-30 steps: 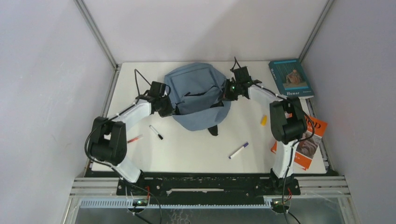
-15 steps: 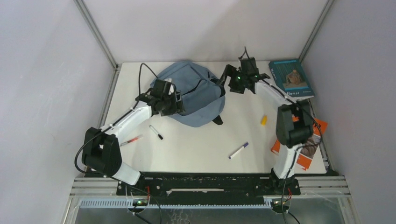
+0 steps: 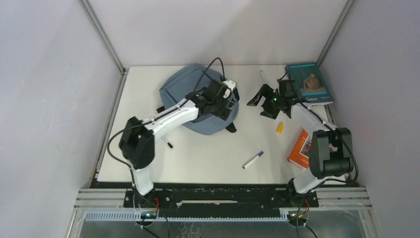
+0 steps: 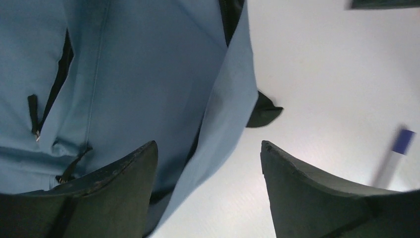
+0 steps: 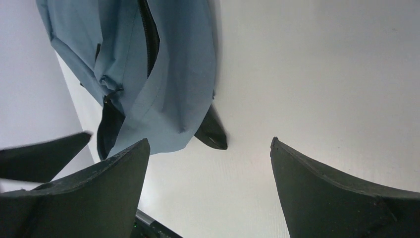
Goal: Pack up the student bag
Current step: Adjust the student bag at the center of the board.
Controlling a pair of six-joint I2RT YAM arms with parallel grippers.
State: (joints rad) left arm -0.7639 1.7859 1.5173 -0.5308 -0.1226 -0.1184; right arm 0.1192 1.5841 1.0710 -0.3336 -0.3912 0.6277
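Note:
The student bag [image 3: 198,94] is a grey-blue backpack lying flat at the back middle of the table. My left gripper [image 3: 229,101] hovers over its right edge, open. In the left wrist view the bag's [image 4: 129,74] fabric edge runs between the spread fingers, which are not closed on it. My right gripper [image 3: 258,103] is open just right of the bag, holding nothing. In the right wrist view the bag [image 5: 148,64] and its black strap tab [image 5: 213,133] lie ahead of the fingers.
A teal book [image 3: 308,82] lies at the back right and an orange book [image 3: 302,148] at the right edge. A small yellow item [image 3: 280,127], a purple marker [image 3: 253,159], a white pen [image 3: 263,77] and a black marker [image 3: 167,144] lie loose on the table [image 3: 208,163].
Both grippers opened and let go of the bag, which settled flat. The left arm swung right across the bag; the right arm drew back to the right.

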